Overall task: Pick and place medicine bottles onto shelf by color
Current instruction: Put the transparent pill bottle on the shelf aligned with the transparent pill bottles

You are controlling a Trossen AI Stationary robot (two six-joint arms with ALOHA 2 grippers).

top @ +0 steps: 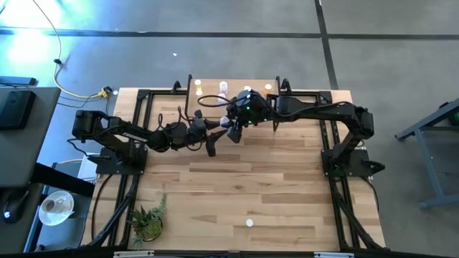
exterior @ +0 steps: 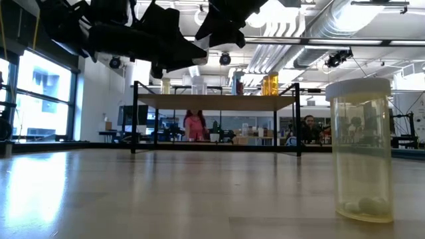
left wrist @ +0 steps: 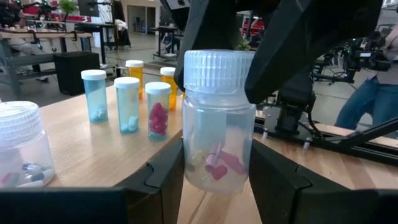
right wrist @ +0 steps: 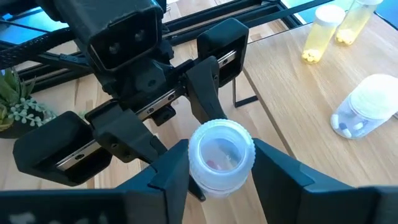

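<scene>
A clear plastic bottle [left wrist: 217, 124] with a ribbed translucent white cap is held in the air, just in front of the shelf [top: 233, 89], with both grippers on it. Pink pills lie at its bottom. The left gripper [left wrist: 217, 180] pinches its smooth round body between two dark, angular fingers. The right gripper [right wrist: 217, 163] comes from above, its dark fingers closed against the ribbed cap on either side.

The right wrist view looks down on that cap and shows the left gripper's blocky black housing behind it.

The left wrist view shows the shelf's pale wood grain close up. On it stand three bluish bottles [left wrist: 127, 104] with white caps in a row, and orange bottles [left wrist: 134, 76] behind them. A squat clear jar [left wrist: 18, 152] stands nearer.

The low view shows a yellowish bottle [exterior: 362, 149] standing upright on the table, well short of the shelf, with what look like pale pills inside.

People move about in the room beyond the shelf.
</scene>
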